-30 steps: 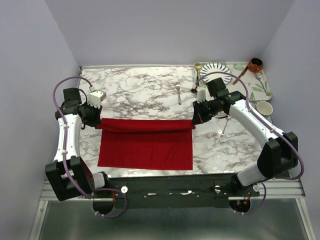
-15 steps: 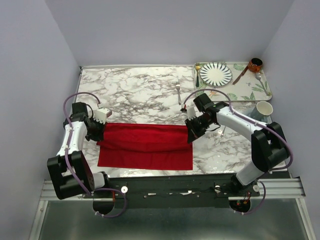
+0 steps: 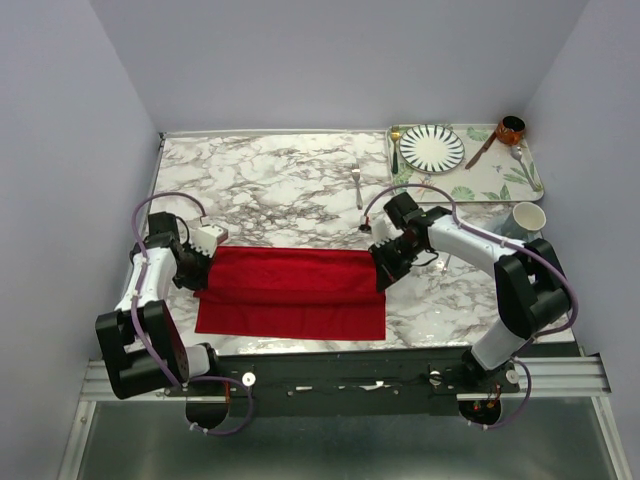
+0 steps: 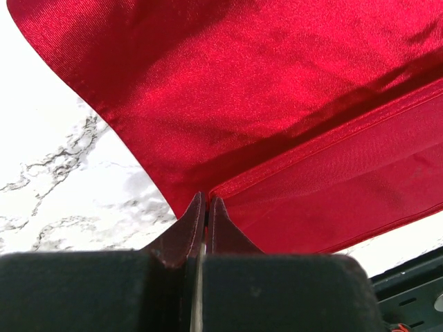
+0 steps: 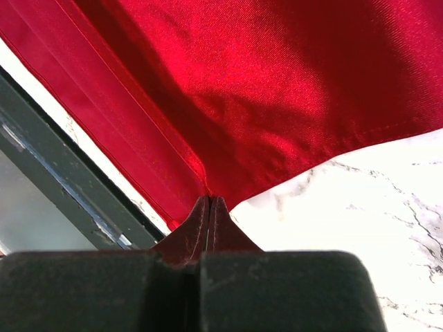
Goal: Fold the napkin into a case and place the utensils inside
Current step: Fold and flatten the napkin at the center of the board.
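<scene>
The deep-red napkin (image 3: 290, 292) lies on the marble table near its front edge, its upper layer doubled over the lower one. My left gripper (image 3: 200, 272) is shut on the napkin's left corner; in the left wrist view the fingertips (image 4: 206, 202) pinch the hem of the napkin (image 4: 277, 104). My right gripper (image 3: 383, 272) is shut on the right corner, and the right wrist view shows its tips (image 5: 210, 201) closed on the napkin (image 5: 263, 83). A silver fork (image 3: 356, 185) lies on the table beyond the cloth.
At the back right stands a patterned tray (image 3: 500, 183) holding a striped plate (image 3: 432, 148), a gold spoon (image 3: 395, 148), a brown wooden utensil (image 3: 480, 150) and an orange-brown cup (image 3: 510, 128). A white cup (image 3: 528, 216) sits beside the right arm.
Both grippers have drawn back toward the front edge and come down, carrying the napkin's far edge over the lower layer. The raised fold has flattened.
</scene>
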`<state>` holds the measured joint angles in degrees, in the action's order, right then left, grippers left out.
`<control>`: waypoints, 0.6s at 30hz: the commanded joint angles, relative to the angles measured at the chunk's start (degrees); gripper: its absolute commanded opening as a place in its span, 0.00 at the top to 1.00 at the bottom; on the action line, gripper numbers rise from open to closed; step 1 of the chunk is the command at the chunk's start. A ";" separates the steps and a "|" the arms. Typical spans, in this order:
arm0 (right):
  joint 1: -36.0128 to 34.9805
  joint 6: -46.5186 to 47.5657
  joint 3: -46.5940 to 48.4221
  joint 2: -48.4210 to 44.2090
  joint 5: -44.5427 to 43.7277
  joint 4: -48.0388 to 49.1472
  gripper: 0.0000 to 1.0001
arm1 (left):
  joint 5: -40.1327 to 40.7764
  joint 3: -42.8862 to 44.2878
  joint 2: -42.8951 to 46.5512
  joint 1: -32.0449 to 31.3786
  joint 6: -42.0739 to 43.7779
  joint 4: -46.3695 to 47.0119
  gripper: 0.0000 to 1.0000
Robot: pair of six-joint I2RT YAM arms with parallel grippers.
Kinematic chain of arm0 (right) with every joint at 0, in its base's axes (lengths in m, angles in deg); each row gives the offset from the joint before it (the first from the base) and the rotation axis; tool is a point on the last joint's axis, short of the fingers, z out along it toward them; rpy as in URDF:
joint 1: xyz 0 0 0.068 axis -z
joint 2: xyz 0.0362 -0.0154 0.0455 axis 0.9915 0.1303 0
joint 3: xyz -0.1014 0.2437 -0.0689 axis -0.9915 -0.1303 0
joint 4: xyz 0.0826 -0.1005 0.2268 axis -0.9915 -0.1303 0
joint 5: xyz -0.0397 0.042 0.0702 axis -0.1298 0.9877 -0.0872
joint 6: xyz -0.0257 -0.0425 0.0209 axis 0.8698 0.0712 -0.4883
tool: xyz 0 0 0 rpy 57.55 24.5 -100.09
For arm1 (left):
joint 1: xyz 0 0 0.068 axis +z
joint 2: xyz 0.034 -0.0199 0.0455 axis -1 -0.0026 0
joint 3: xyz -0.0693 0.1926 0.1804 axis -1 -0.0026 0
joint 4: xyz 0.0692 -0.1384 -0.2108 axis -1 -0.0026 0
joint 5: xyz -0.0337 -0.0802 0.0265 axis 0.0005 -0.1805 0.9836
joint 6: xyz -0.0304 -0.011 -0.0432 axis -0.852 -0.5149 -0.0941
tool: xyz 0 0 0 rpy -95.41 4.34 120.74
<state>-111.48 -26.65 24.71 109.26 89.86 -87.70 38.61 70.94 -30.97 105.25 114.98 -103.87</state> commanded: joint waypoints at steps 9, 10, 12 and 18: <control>-4.60 6.24 1.49 0.44 -0.30 -6.31 0.89 | -1.38 -1.58 5.76 0.51 8.25 -5.72 0.81; -4.69 7.03 2.36 0.44 0.05 -7.28 0.79 | -1.91 -1.41 6.55 0.51 10.00 -6.52 0.65; -4.69 7.74 3.60 -0.26 0.32 -9.91 0.73 | -2.62 -1.06 9.18 0.51 11.24 -8.62 0.55; -4.60 8.01 8.86 -1.85 0.23 -11.16 0.52 | -6.30 2.81 12.10 0.42 11.51 -9.78 0.36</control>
<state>-115.99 -19.80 28.60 108.97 89.49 -96.01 36.89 70.35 -20.13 105.40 124.60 -111.65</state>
